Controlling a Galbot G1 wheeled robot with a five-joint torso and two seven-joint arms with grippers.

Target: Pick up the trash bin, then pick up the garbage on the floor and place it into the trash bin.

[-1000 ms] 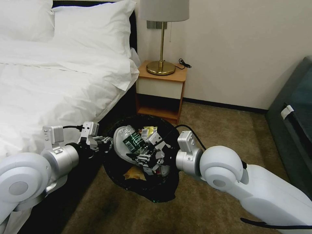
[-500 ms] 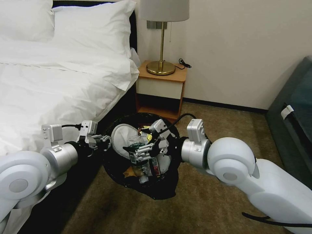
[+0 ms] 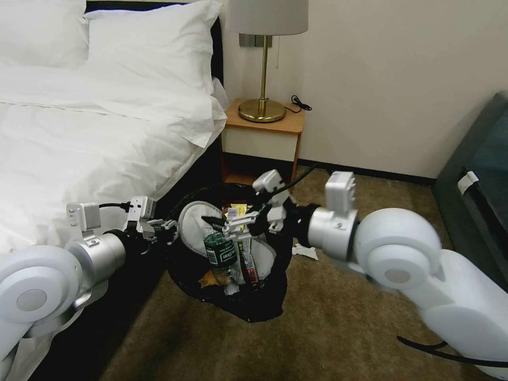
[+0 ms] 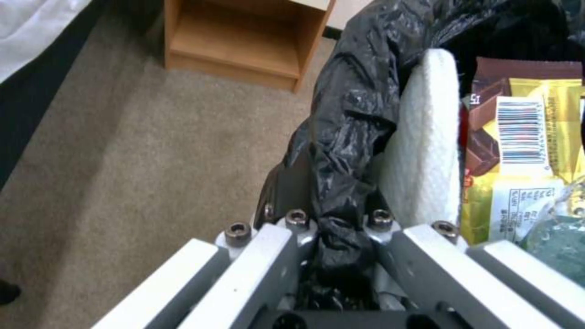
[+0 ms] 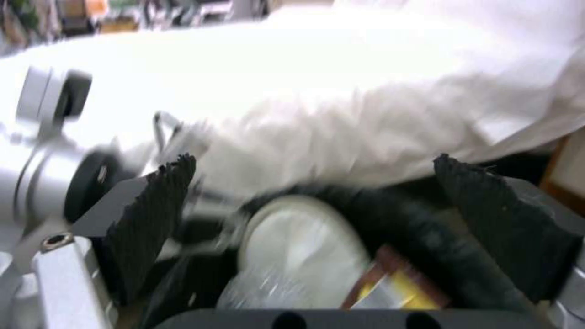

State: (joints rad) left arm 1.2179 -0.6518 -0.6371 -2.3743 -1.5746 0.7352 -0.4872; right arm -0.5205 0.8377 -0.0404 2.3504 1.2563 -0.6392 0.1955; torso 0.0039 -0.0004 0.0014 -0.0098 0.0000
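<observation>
Left tool (image 3: 170,231) is clamped on the bagged rim of the trash bin (image 3: 264,312), held above the carpet beside the bed; right tool (image 3: 233,222) hangs spread wide and empty over the green bottle (image 3: 220,253) inside

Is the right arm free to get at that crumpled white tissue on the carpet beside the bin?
Probably yes. The right gripper is open above the black-bagged trash bin, and bare carpet lies around the crumpled white tissue. The left gripper holds the bin's rim.
</observation>
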